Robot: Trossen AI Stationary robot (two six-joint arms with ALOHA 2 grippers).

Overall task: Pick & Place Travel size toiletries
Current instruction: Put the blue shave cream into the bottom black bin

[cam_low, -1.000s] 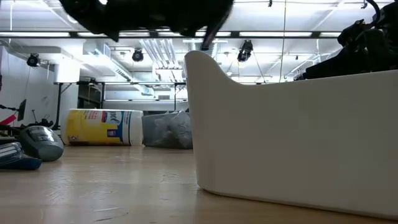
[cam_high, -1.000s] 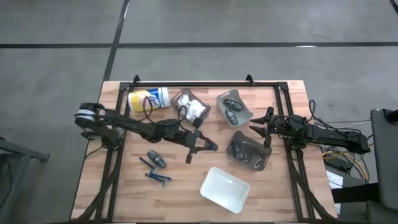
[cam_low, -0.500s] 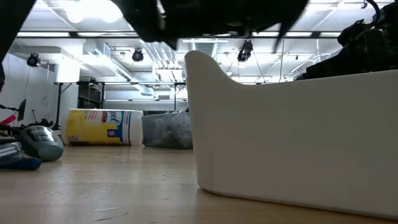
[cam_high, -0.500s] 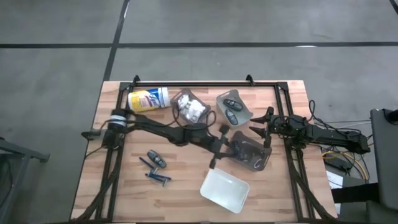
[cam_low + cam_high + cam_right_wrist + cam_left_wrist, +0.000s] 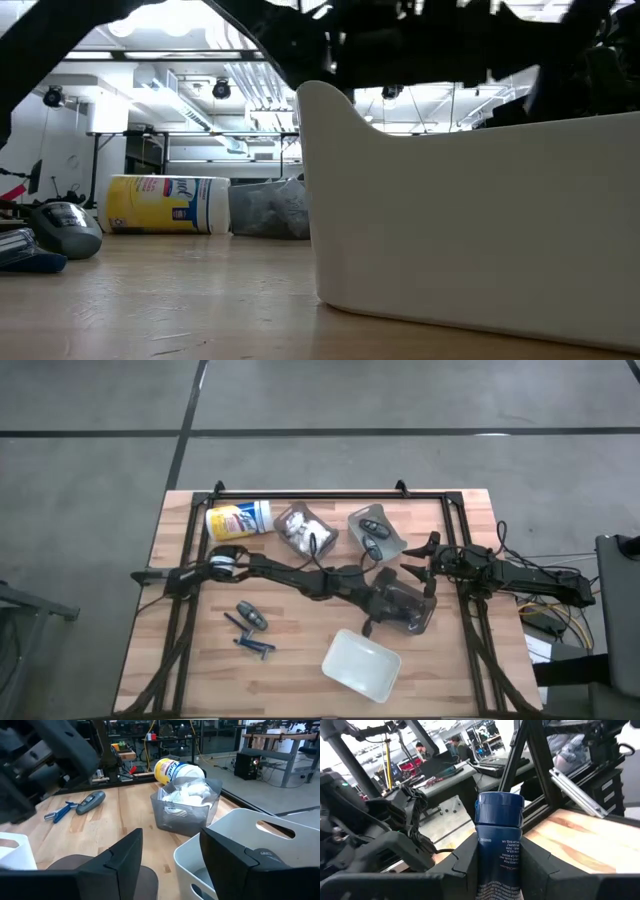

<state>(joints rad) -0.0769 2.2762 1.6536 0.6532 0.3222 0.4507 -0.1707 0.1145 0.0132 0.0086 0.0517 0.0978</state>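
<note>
My left gripper reaches across the table and hangs over a smoky bin, shut on a small dark blue bottle with a blue cap. My right gripper is open and empty beside that bin, near the table's right edge; its fingers show apart in the right wrist view. A grey-blue oblong piece and thin blue sticks lie flat on the table at the near left. A clear bin holds white packets; another holds dark pieces. My left gripper pinches the bottle's body, below the cap, between its two fingers. The bottle lies along the fingers, and its cap end sticks out past the fingertips. The arm comes from the table's left, and the bottle is clear of the table.
A large white canister with a yellow label lies on its side at the far left. A white bin stands at the near middle and fills the low view. A black frame runs along the table's far and side edges.
My left gripper has gone toward the table's right edge, from the table's middle to above the smoky bin, with the arm stretching out across the table.
</note>
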